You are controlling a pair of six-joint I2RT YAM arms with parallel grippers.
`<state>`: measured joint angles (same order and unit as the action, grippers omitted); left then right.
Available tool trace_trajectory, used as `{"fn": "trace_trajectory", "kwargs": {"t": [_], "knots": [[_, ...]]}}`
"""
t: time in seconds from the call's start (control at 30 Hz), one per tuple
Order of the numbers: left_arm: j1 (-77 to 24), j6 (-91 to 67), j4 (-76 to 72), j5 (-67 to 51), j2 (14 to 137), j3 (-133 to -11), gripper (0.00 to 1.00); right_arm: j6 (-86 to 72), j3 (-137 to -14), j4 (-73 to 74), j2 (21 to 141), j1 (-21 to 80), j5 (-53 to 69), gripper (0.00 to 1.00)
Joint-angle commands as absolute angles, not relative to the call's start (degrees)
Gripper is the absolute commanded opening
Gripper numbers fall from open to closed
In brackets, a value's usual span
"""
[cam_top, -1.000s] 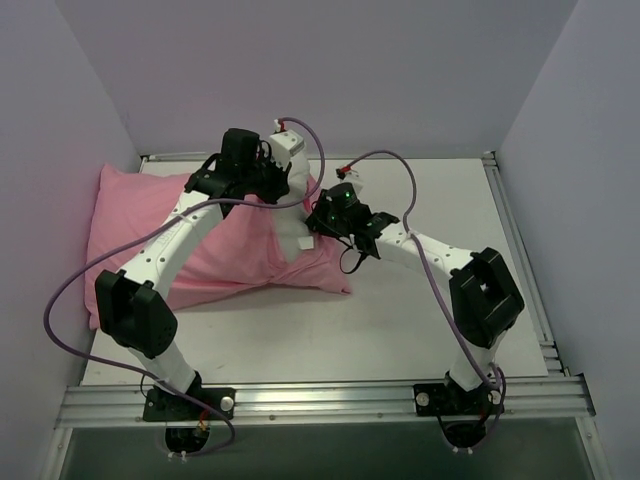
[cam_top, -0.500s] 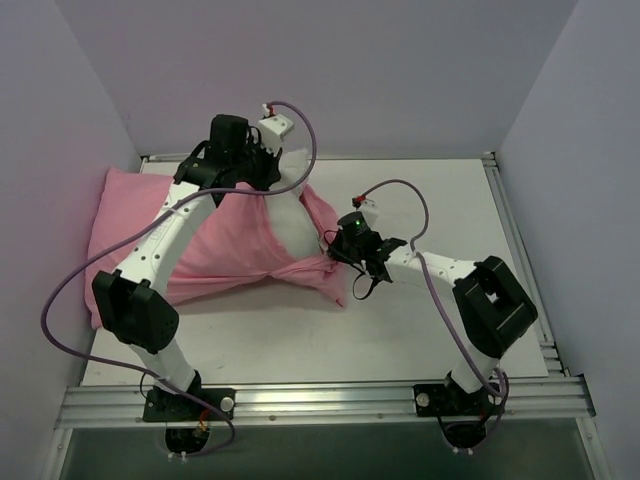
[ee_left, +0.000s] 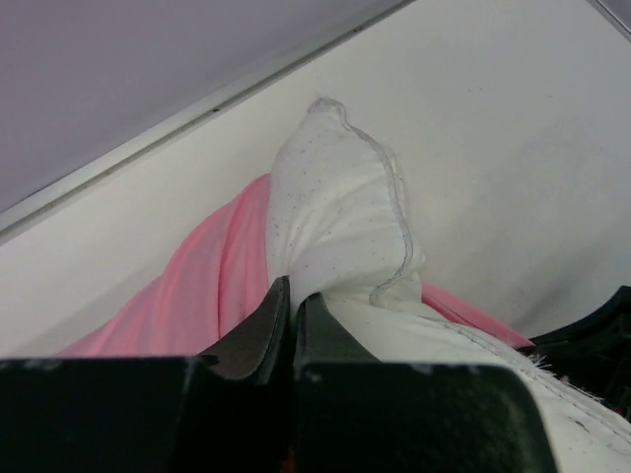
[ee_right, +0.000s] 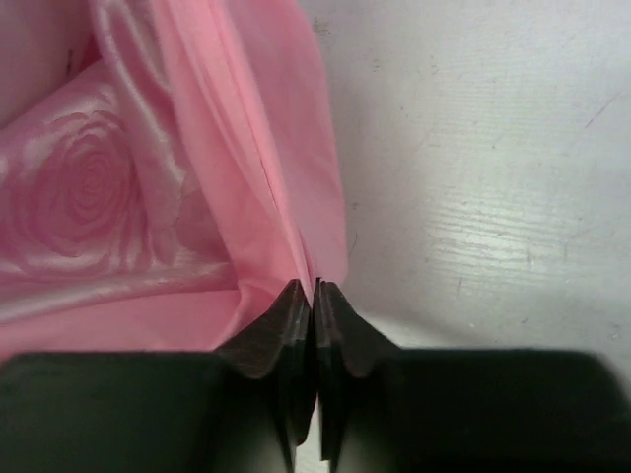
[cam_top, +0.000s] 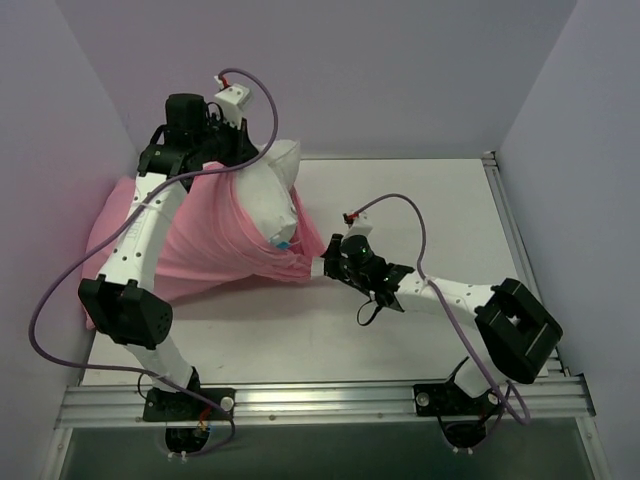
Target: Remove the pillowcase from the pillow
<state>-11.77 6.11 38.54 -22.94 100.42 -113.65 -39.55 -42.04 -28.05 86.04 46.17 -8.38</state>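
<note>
The white pillow (cam_top: 270, 192) sticks partly out of the pink pillowcase (cam_top: 190, 245) at the table's back left, its blue tag (cam_top: 283, 243) showing at the opening. My left gripper (cam_top: 243, 160) is raised and shut on the pillow's top corner; in the left wrist view the pillow (ee_left: 335, 207) is pinched in the left gripper (ee_left: 293, 291), with the pillowcase (ee_left: 202, 291) below it. My right gripper (cam_top: 318, 265) sits low and is shut on the pillowcase's open edge. The right wrist view shows the right gripper (ee_right: 314, 287) clamping a fold of the rose-patterned pillowcase (ee_right: 197, 197).
The white table (cam_top: 430, 200) stretches to the right of the pillow. Grey walls (cam_top: 60, 120) close in on the left, back and right. A metal rail (cam_top: 320, 400) runs along the near edge by both arm bases.
The left gripper has risen and swung left with the pillow corner, drawing more white pillow out. The right gripper has shut on the pillowcase edge and moved nearer and slightly right.
</note>
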Motion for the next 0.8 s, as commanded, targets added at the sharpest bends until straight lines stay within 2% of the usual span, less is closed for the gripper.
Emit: {"fn": "trace_trajectory", "kwargs": {"t": [0.0,0.07,0.1,0.2,0.33,0.37,0.4,0.47,0.5,0.77], "knots": [[-12.12,5.10,28.92,-23.28,94.14,-107.26,0.02,-29.74,-47.97,-20.93,83.68,46.14,-7.47,0.19],[-13.97,4.75,28.48,-23.90,93.43,-104.16,0.02,-27.69,-50.52,-15.75,79.82,45.79,-9.74,0.46],[-14.58,4.75,27.87,-23.82,92.99,-101.63,0.02,-26.29,-52.28,-14.17,78.06,45.44,-10.10,0.62],[-17.48,5.27,27.33,-22.94,92.81,-99.32,0.02,-25.66,-53.87,-8.89,70.60,43.51,-10.37,0.78],[-20.12,5.01,27.07,-22.94,92.90,-99.14,0.02,-23.82,-56.95,-3.97,63.82,43.33,-8.54,0.84],[-20.65,4.75,27.16,-23.11,92.99,-99.49,0.02,-23.56,-57.48,-4.22,63.81,43.59,-7.05,0.85],[-20.83,4.66,27.59,-23.55,93.25,-99.93,0.02,-23.38,-58.09,-6.05,64.50,43.68,-2.94,0.93],[-21.09,4.40,27.95,-23.73,93.34,-100.89,0.02,-23.03,-58.45,-8.25,66.35,43.77,1.21,0.95],[-21.18,4.39,28.04,-23.73,93.25,-100.99,0.02,-22.85,-58.71,-9.91,68.79,43.77,3.84,1.00],[-21.18,4.04,28.56,-25.05,92.37,-100.81,0.02,-23.47,-60.56,-19.68,80.50,44.12,12.91,1.00]]}}
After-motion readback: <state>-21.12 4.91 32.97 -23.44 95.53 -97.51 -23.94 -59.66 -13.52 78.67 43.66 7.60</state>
